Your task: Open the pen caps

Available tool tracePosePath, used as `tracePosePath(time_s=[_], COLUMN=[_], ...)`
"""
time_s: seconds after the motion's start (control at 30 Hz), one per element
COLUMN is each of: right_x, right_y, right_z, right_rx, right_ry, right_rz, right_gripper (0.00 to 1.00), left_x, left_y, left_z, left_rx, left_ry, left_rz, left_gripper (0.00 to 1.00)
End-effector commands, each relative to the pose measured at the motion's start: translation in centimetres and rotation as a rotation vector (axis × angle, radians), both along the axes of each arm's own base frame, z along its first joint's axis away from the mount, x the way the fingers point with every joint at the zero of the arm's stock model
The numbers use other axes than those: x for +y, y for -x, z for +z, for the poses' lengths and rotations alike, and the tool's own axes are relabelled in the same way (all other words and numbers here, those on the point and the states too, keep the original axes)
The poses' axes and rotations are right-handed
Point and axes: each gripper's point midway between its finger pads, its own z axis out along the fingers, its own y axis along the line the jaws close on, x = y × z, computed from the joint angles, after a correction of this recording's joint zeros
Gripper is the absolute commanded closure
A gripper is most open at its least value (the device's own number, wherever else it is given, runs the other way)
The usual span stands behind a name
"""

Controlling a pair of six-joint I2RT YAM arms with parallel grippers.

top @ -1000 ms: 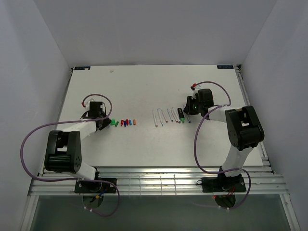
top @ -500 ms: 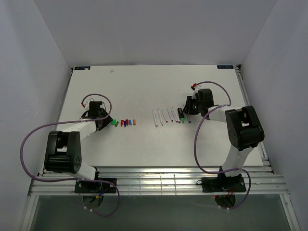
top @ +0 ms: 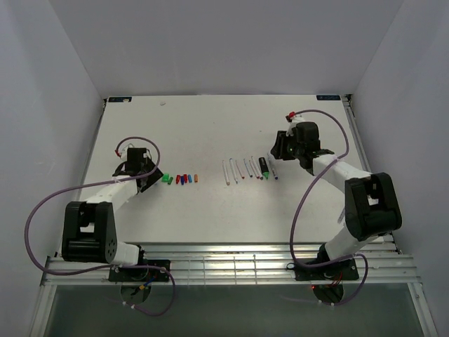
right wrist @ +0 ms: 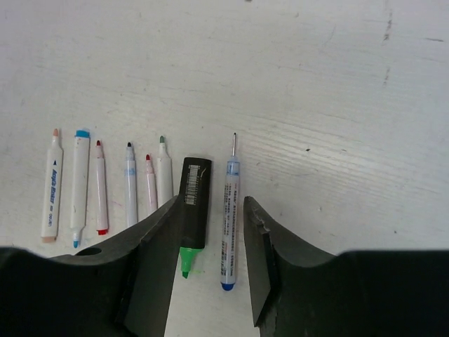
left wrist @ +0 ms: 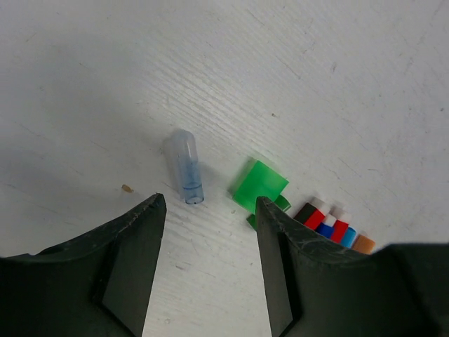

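Observation:
In the left wrist view a pale clear cap [left wrist: 186, 167] lies on the table just ahead of my open left gripper [left wrist: 209, 205]. Beside that cap sit a green cap [left wrist: 261, 185] and a row of red, blue and orange pen caps [left wrist: 331, 225]. Nothing is between the left fingers. In the top view the caps [top: 182, 179] lie right of the left gripper [top: 148, 175]. My right gripper [right wrist: 210, 207] is open above the pens [right wrist: 98, 186]. A blue-tipped pen [right wrist: 229, 210] lies on the table between its fingers, untouched. The black marker [right wrist: 193, 200] with its green tip bare runs under the left finger.
The uncapped pens [top: 242, 169] form a row at mid-table, left of the right gripper [top: 278, 149]. Purple cables [top: 133, 142] loop over both arms. White walls close in the table [top: 210, 126] on three sides.
Both grippers have opened wider. The right arm has risen higher above the pen row and its elbow has swung outward. The left arm has shifted slightly.

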Motion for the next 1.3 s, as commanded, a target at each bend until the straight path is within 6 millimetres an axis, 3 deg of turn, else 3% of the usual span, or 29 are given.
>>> tracePosePath(time_s=[0.0,0.03,0.1,0.13,0.17,0.27,0.3,0.33,0.4,0.47,0.6,0.8,1.0,1.27], right_x=[-2.3,-3.4,-6.3,-7.6,-9.9,-13.9,-14.7,-15.5,-17.2,-18.8,-19.5,-20.5,-22.2,-24.3], right_y=[-0.5,0.4,0.8,2.3,2.7,4.9,5.5,6.6,7.9,9.4,11.4,13.7,14.6,16.3], right_z=[3.4,2.6,2.9,1.9,1.9,1.9,2.7,2.0,2.4,1.3,-0.1,-2.1,-1.5,-2.6], right_rx=[-0.029,0.025,0.052,0.135,0.154,0.221,0.211,0.231,0.216,0.242,0.285,0.324,0.292,0.330], right_ry=[0.030,0.060,0.111,0.128,0.163,0.154,0.132,0.131,0.110,0.112,0.094,0.118,0.150,0.173], right_rz=[-0.142,-0.193,-0.336,-0.408,-0.504,-0.670,-0.700,-0.724,-0.773,-0.809,-0.812,-0.844,-0.892,-0.952], right_gripper=[0.54,0.54,0.53,0.53,0.53,0.51,0.51,0.50,0.49,0.49,0.49,0.50,0.51,0.52], left_x=[-0.2,-0.3,-0.9,-1.2,-1.5,-3.7,-4.4,-4.7,-5.5,-6.6,-9.8,-14.0,-15.4,-17.0], left_y=[0.0,0.0,0.0,-0.2,-0.3,-0.6,-0.6,-0.7,-0.9,-0.7,-0.5,0.0,0.3,0.0], left_z=[2.5,2.9,3.9,4.4,5.0,7.6,8.3,9.0,11.1,12.3,14.0,14.1,14.3,14.0], left_rx=[-0.067,-0.077,-0.102,-0.116,-0.133,-0.210,-0.227,-0.245,-0.297,-0.319,-0.339,-0.305,-0.310,-0.290], left_ry=[0.026,0.032,0.059,0.070,0.079,0.154,0.172,0.180,0.196,0.216,0.249,0.278,0.289,0.292], left_rz=[0.005,0.000,-0.017,-0.031,-0.054,-0.156,-0.189,-0.204,-0.235,-0.271,-0.356,-0.465,-0.491,-0.522], left_gripper=[0.35,0.35,0.34,0.33,0.33,0.32,0.28,0.28,0.25,0.24,0.24,0.24,0.24,0.24])
